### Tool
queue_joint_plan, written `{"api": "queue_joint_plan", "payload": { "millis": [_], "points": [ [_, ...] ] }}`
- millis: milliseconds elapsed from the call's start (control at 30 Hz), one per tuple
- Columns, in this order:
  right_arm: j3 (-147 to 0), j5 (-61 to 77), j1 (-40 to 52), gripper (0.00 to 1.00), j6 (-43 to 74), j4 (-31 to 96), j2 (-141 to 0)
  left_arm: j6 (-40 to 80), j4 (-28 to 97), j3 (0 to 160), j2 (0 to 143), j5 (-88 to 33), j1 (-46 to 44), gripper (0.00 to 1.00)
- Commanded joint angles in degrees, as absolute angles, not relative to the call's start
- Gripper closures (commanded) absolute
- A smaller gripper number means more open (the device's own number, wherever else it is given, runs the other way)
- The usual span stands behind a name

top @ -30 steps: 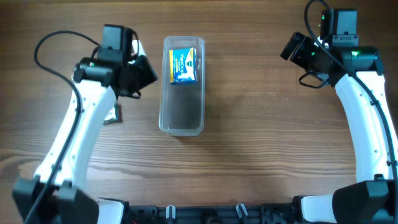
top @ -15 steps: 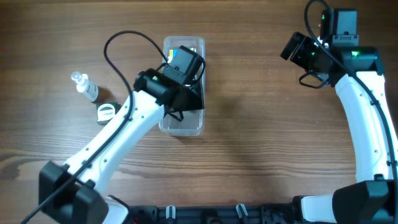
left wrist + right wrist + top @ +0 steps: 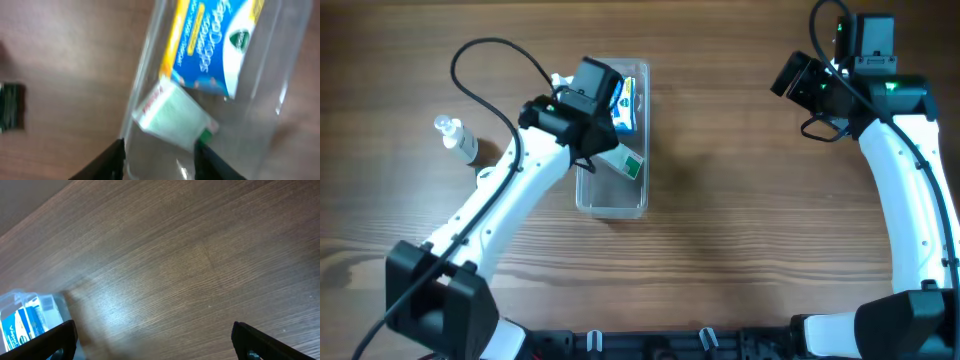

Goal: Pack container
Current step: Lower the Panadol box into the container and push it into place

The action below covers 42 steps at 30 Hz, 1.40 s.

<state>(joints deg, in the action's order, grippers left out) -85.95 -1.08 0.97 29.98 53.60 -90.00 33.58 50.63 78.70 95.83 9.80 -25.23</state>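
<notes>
Container [image 3: 610, 195] holds a blue box [image 3: 215, 45] and white packet [image 3: 175, 117]; my left claw [image 3: 157, 155] hangs spread above it, gripping nothing.

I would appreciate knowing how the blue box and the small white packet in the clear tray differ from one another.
The blue box is blue with a yellow stripe and white lettering; the white packet is pale with a green end. The blue box is clearly larger than the white packet. Overhead, the blue box sits at the far end, the white packet nearer the middle, askew. Both lie inside the container.
</notes>
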Motion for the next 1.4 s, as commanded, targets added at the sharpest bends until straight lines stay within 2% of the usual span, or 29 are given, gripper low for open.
{"api": "queue_joint_plan", "payload": {
  "millis": [0,200,433,467,533,933,1233,1267,1300,1367],
  "points": [
    [-85.8,-0.34,1.04,0.0,30.02,53.56,-90.54,28.64,47.44,79.5,99.46,9.96,-24.43,0.57],
    [-85.8,-0.34,1.04,0.0,30.0,53.56,-90.54,25.65,42.61,79.5,101.56,9.93,-24.43,0.6],
    [-85.8,-0.34,1.04,0.0,30.0,53.56,-90.54,21.41,43.55,79.5,107.26,9.87,-24.51,0.63],
    [-85.8,-0.34,1.04,0.0,30.02,53.56,-90.54,21.39,44.45,79.5,108.36,9.13,-24.64,0.64],
    [-85.8,-0.34,1.04,0.0,30.0,53.56,-90.54,21.5,46.87,79.5,109.03,6.9,-25.08,0.74],
    [-85.8,-0.34,1.04,0.0,30.0,53.56,-90.54,22.92,50.65,79.53,103.33,6.94,-29.41,0.73],
    [-85.8,-0.34,1.04,0.0,30.02,53.56,-90.54,22.96,53.25,79.53,94.67,3.31,-29.52,0.66],
    [-85.8,-0.34,1.04,0.0,30.02,53.56,-90.54,23.99,54.26,79.53,94.65,2.96,-29.52,0.6],
    [-85.8,-0.34,1.04,0.0,30.0,53.56,-90.54,25.98,55.48,79.5,94.76,2.76,-29.52,0.5],
    [-85.8,-0.34,1.04,0.0,30.02,53.56,-90.54,30.06,57.34,79.5,95.48,1.67,-29.78,0.44]
  ]
}}
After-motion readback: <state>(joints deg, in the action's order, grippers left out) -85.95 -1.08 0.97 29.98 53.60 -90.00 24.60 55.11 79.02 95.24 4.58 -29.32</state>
